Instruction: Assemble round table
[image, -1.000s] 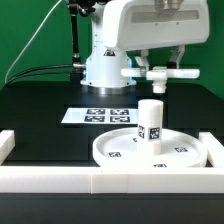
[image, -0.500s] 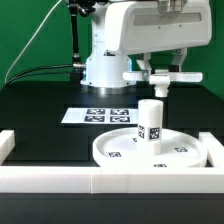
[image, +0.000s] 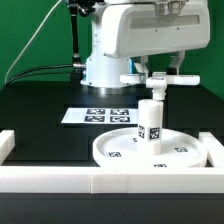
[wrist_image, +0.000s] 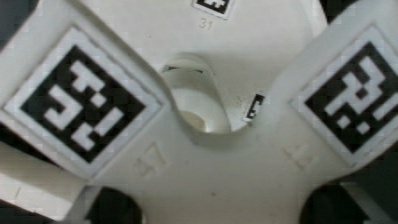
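In the exterior view, find the tool (image: 160, 72) clamped on the cross-shaped piece (image: 160, 80), held level at twelve o'clock of the upright leg (image: 150, 120), close over its top; contact hard to tell. Note the leg planted mid-disc (image: 118, 152) on the bench (image: 40, 110). In the wrist view, see the cross-shaped piece (wrist_image: 196, 170), hub near centre, and parts of the leg and disc below. Centre hub over leg, stay level, lower gently, avoid tipping.

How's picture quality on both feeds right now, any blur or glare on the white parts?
Exterior view: even light, no glare, cross piece and leg reasonably sharp, though the leg's base blends into the disc. Wrist view: cross piece fills the frame, its tags soft and out of focus.
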